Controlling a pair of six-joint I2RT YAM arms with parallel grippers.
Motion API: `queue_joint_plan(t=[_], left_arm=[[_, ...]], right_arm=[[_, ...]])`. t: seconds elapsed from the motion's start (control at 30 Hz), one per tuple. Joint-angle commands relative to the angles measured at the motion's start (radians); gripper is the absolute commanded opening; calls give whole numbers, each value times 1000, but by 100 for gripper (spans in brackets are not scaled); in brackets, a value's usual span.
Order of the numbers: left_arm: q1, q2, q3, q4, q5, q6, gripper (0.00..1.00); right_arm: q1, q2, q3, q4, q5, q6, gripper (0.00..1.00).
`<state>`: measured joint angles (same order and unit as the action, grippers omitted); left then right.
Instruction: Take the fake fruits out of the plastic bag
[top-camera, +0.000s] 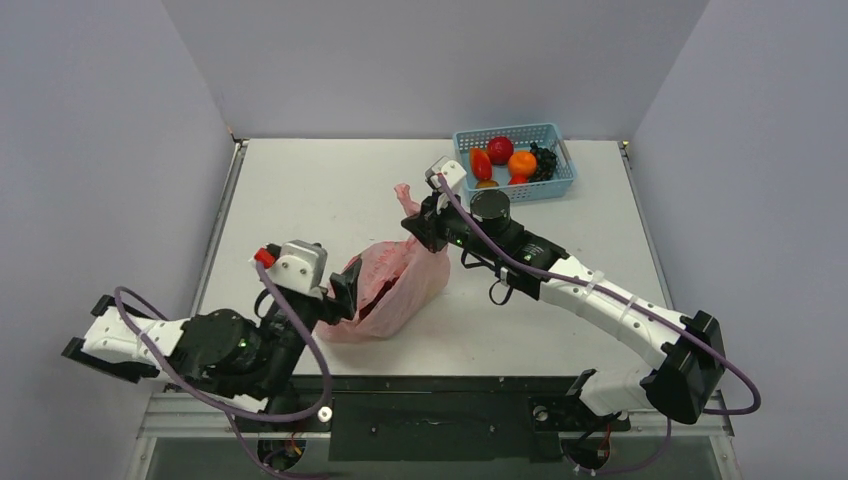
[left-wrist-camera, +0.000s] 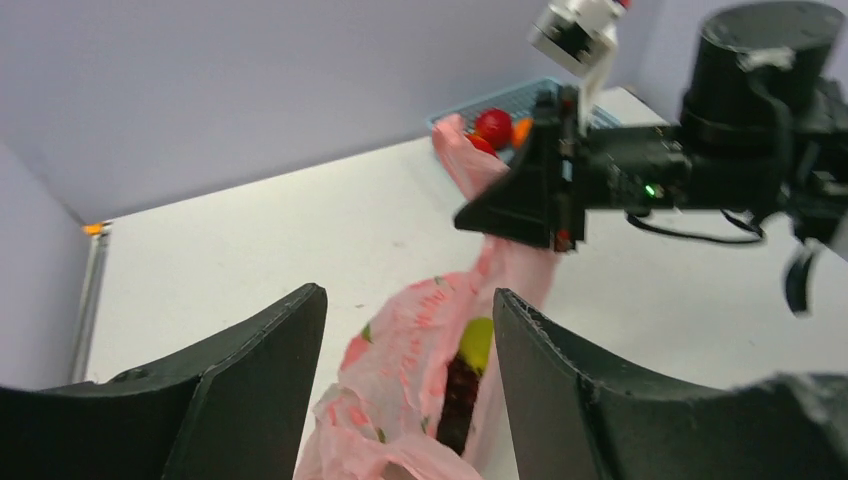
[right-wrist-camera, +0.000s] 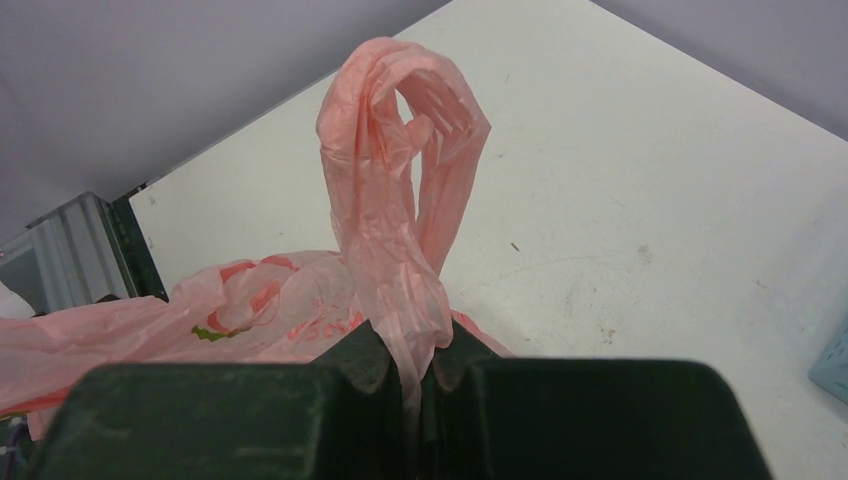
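The pink plastic bag lies mid-table, its mouth toward my left arm. My right gripper is shut on one loop handle and holds it up; the loop sticks out above the jaws. My left gripper is part open in the air, well above the bag's near left end. Inside the opening I see a yellow-green fruit and a dark red grape bunch. Other fruits in the bag are hidden.
A light blue mesh basket stands at the back right, holding a red round fruit, an orange one and a dark bunch. It also shows in the left wrist view. Grey walls enclose the table.
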<state>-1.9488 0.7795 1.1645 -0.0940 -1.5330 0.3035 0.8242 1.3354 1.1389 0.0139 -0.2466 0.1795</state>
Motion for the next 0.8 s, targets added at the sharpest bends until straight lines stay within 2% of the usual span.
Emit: queue_joint_plan(t=[0.0,0.03,0.07,0.1,0.13,0.17,0.2,0.3,0.33,0.37,0.4,0.43,0.47,0.5,0.53,0.57,0.6,0.63,0.7,0.77], left_arm=[[183,74,132,-197,99,-198,61],[270,101,147,-254,152,-298,61],[322,119,189,-371,275,-397,60],[437,159,232,-421,336,-437,59],[493,180,253,-514,460,-511,58],[607,211,278,-543,520,-531,57],[656,219,282,-568,649,-559,57],[896,196,265,-556,874,-596,56],[954,187,263,-558,1012,-608,57],[1066,185,266,-565,1098,-615,57],[1127,189,265,-580,1270,-622,56],[1247,195,263,-586,1438,-622,56],[1305,210,260,-599,1535,-617,56],[1416,219,245,-602,1716,-613,55],[1515,244,237,-604,1820,-602,54],[1557,258,217,-604,2016,-596,53],[1622,289,207,-602,2098,-583,51],[1639,302,189,-609,2227,-573,51],[1654,338,171,-644,2289,-505,53],[1655,356,141,-657,2269,-475,54]], right_arm=[[-6,2,17,58,-3,18,0],[-5,-1,13,56,-3,18,0],[-5,-3,8,52,-2,18,0],[-5,-9,5,51,1,15,0],[-6,-13,-1,50,4,15,0],[-7,-17,-4,50,5,14,0],[-9,-21,-6,49,6,14,0],[-15,-25,-6,42,-4,14,0],[-18,-26,-5,42,-9,14,0],[-20,-25,-3,39,-21,13,0],[-23,-26,0,39,-28,12,0],[-24,-25,2,36,-41,10,0],[-29,-24,4,36,-58,8,0],[-31,-21,5,35,-68,8,0],[-35,-18,6,35,-84,8,0],[-37,-17,7,35,-93,8,0],[-41,-13,8,35,-110,8,0],[-45,-11,11,35,-117,8,0],[-47,-7,11,36,-131,10,0],[-49,-8,13,36,-140,12,0]])
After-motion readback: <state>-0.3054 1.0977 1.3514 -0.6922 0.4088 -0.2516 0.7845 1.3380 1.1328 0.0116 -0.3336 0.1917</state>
